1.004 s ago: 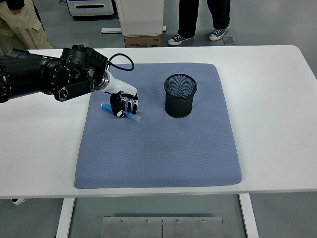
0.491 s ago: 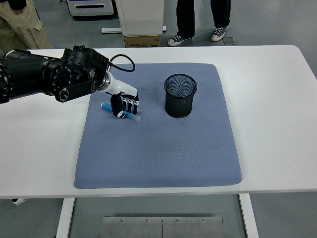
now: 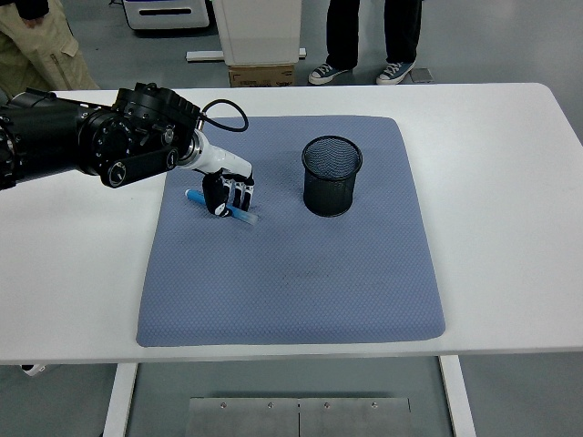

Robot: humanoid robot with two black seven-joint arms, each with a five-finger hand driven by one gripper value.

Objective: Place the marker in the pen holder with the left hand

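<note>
One hand on the marker, cup still empty

My left hand [image 3: 228, 194] is down on the blue-grey mat [image 3: 291, 273], fingers curled around a blue marker [image 3: 239, 213]. The marker lies at a slant; one end pokes out to the left of my palm, the other runs out lower right past my fingers. Whether it is lifted clear of the mat or touching it, I cannot tell from this angle.

My black arm comes in from the left edge over the white table [image 3: 510, 228]; a black cable loops above the wrist.

The pen holder [image 3: 332, 175], a black mesh cup, stands upright on the mat to the right of my hand, apart from it, near the mat's far right part. Nothing shows above its rim.

My right arm is out of the picture.

Beyond the table's far edge: two people's legs and shoes on the floor, and a cardboard box [image 3: 261, 74] under a white stand.
</note>
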